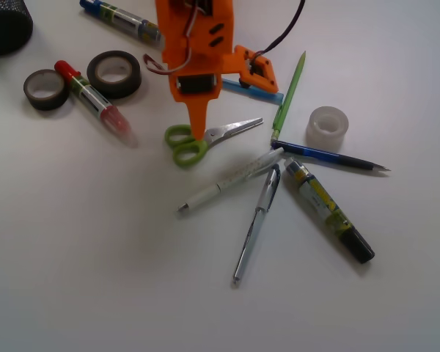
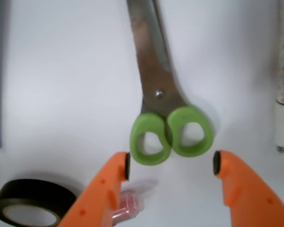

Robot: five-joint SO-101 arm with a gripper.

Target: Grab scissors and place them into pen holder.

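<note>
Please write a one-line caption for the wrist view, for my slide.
Open gripper poised at the green handles of the scissors, blades pointing away, black tape roll at lower left.

Two black tape rolls [image 1: 46,89] [image 1: 114,73] sit at upper left on a white table [image 1: 95,257], a red-capped marker [image 1: 95,101] between them. Right of centre lie a green pen [image 1: 289,95], clear tape roll [image 1: 328,127], white pen [image 1: 231,180], silver pen [image 1: 255,224] and black-capped marker [image 1: 328,210].

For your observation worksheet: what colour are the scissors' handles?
Lime green, on the scissors; clearest in the wrist view.
</note>
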